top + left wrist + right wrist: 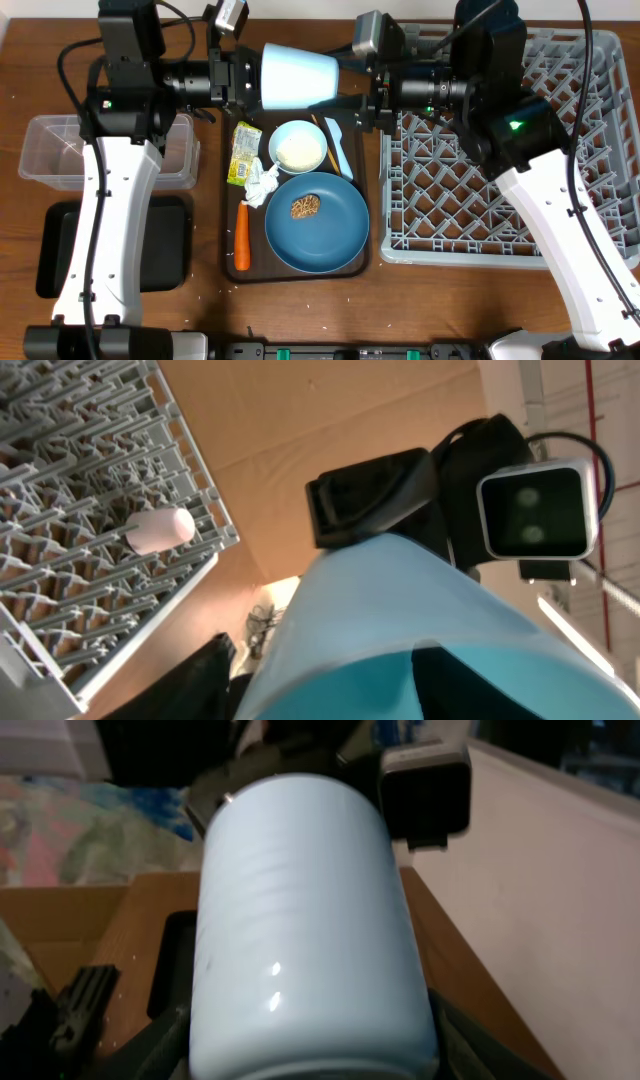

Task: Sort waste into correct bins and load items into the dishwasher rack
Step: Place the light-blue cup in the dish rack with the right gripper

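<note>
**Light blue cup hung between two arms above the table**

The grey dishwasher rack (430, 200) filled the table's right side, with a pink cup (160, 530) lying on its gridded base. Beside it sat the dark brown serving tray (229, 225), which carried the dark blue plate (330, 235). To the left were the clear plastic box (50, 150) and, nearer the camera's bottom edge, the black tray (165, 245).

Above the serving tray's far end, the light blue cup (300, 75) lay on its side in the air. The right gripper (352, 95) clasped the cup's narrow base between its fingers. The left gripper (248, 80) stood at the wide rim, and whether it gripped could not be told.

On the serving tray were the white bowl (298, 147), the carrot (241, 238), the wrapper (243, 153), the crumpled tissue (262, 185) and the light blue utensil (338, 148). Brown crumbs (305, 207) sat on the plate.
</note>
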